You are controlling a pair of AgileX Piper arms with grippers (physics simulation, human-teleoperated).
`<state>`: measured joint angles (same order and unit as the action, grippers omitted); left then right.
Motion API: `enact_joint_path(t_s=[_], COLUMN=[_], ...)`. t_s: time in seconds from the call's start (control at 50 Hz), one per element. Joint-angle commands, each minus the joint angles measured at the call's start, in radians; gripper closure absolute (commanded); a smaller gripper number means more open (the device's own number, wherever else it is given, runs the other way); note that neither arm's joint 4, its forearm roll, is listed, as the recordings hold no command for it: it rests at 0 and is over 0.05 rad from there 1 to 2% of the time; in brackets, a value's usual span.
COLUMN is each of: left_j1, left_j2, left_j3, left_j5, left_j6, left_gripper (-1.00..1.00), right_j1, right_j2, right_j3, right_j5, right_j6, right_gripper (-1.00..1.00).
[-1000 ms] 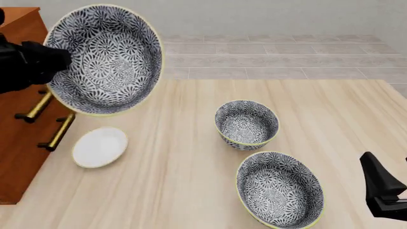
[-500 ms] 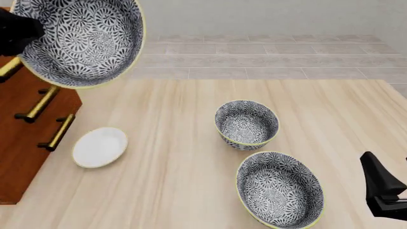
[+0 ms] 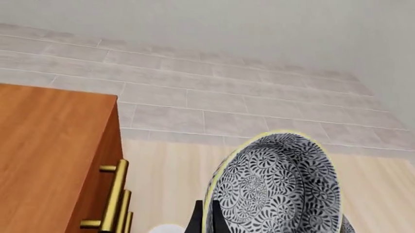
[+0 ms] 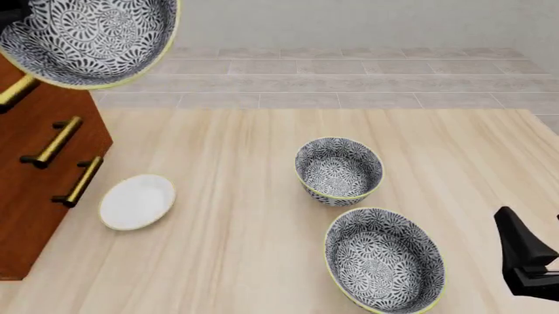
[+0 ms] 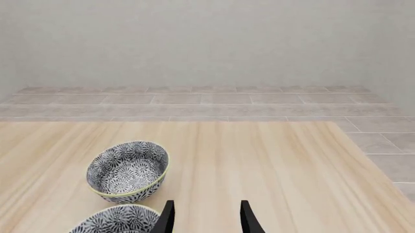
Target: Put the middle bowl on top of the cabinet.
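Note:
My left gripper [image 3: 206, 219] is shut on the yellow rim of the middle bowl [image 3: 275, 187], a deep black-and-white floral bowl that I hold tilted in the air. In the front view this bowl [image 4: 88, 36] hangs at the top left, in front of the reddish-brown cabinet [image 4: 39, 163], and only a dark bit of the left gripper [image 4: 12, 16] shows beside it. The cabinet's top [image 3: 45, 145] lies beside and below the bowl in the left wrist view. My right gripper [image 5: 206, 221] is open and holds nothing, low over the table's near right [image 4: 524, 261].
Two more floral bowls stand on the table, one mid-table [image 4: 339, 170] and one nearer [image 4: 384, 258]. A small white dish [image 4: 137, 201] lies by the cabinet's front. Brass bar handles [image 4: 54, 140] stick out from the drawers. The wooden table [image 4: 227, 157] ends at a tiled floor.
The left gripper has carried the bowl up and to the left, towards the cabinet but still in front of it. The right arm has not moved.

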<state>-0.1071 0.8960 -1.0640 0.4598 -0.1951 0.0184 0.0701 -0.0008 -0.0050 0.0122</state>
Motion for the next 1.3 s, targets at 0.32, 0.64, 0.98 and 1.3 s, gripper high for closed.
enact_joint_path(t_s=[0.32,0.64,0.98,1.3], left_j1=[0.061,0.149,0.209,0.256], left_j2=[0.047,0.093,0.122,0.151], left_j3=[-0.135,-0.215,-0.276,-0.328], left_j5=[0.085,0.136,0.169,0.180], left_j6=[-0.038,-0.068,-0.094,-0.121], left_gripper=[1.00,1.00,1.00,1.00], right_j1=[0.004,0.007,0.007,0.007], right_j2=[-0.001,-0.010,-0.027,-0.020], right_j3=[0.001,0.001,0.000,0.000], right_j5=[0.001,0.003,0.018,0.012], right_j6=[0.002,0.005,0.006,0.008], right_gripper=[-1.00,-1.00,-1.00,-1.00])
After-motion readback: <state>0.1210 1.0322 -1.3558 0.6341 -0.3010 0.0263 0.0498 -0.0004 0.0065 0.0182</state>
